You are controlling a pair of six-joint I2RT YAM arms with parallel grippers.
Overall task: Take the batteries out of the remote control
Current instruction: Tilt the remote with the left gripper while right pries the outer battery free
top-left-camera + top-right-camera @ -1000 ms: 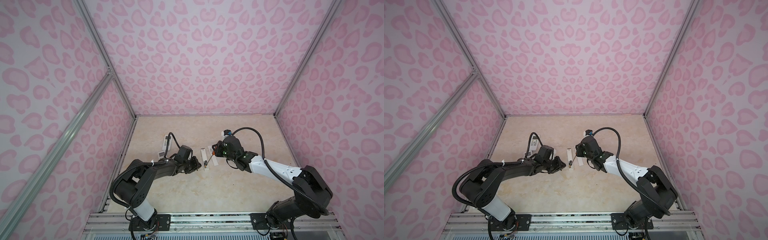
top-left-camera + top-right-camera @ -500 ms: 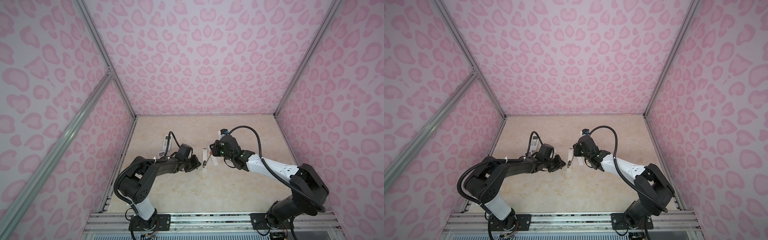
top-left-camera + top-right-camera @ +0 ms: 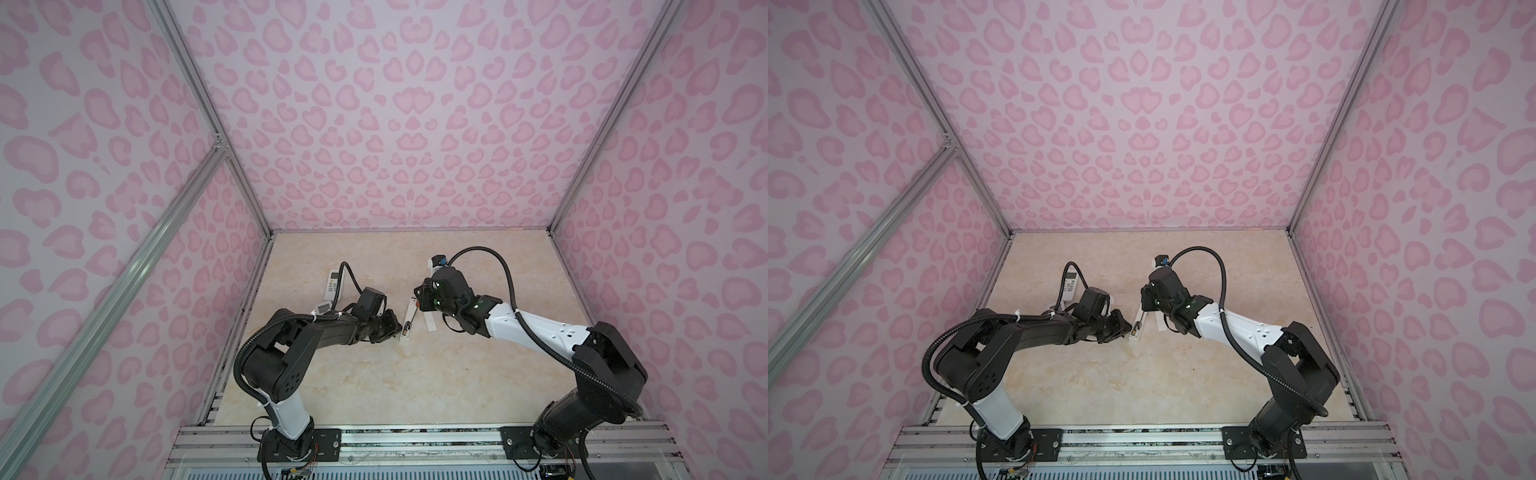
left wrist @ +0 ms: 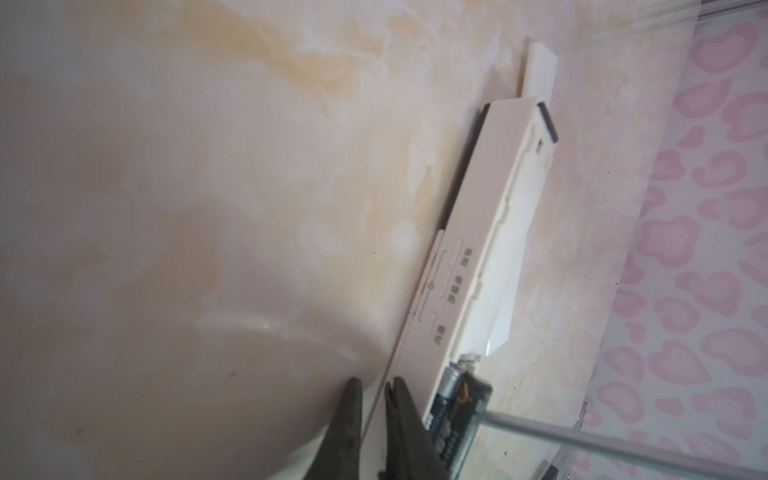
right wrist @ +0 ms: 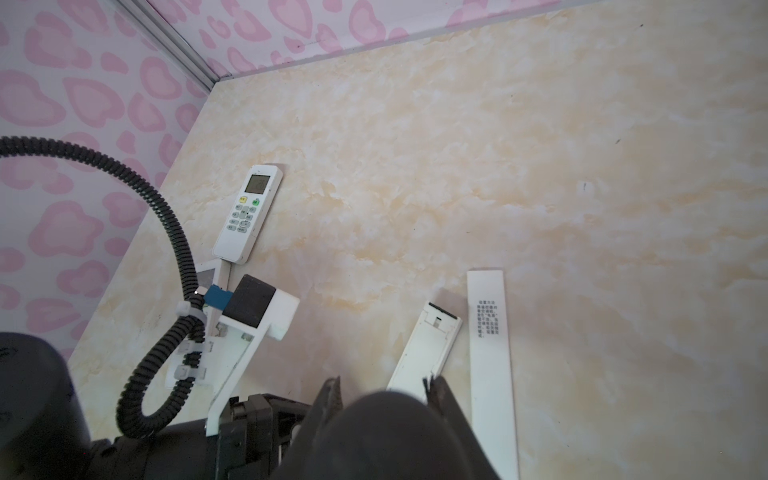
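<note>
The slim white remote control (image 3: 409, 316) (image 4: 478, 249) lies mid-table with its compartment open at the near end. Two batteries sit side by side in that compartment. My left gripper (image 4: 374, 390) (image 3: 395, 328) is slightly open at the remote's side edge next to the batteries. A thin grey screwdriver shaft (image 4: 623, 442) has its tip at the batteries. My right gripper (image 5: 382, 388) (image 3: 419, 297) hovers over the remote's far half. It is shut on the screwdriver, whose handle shows only as a dark blurred round shape that hides the compartment in the right wrist view.
A flat white cover plate (image 5: 490, 353) (image 3: 430, 322) lies just right of the remote. A second, wider remote (image 5: 249, 216) (image 3: 334, 284) with a screen rests near the left wall, with a small white piece (image 3: 322, 308) in front of it. Pink walls enclose the table.
My right gripper has shifted a little left, toward the remote. The left gripper has stayed at the remote's near end.
</note>
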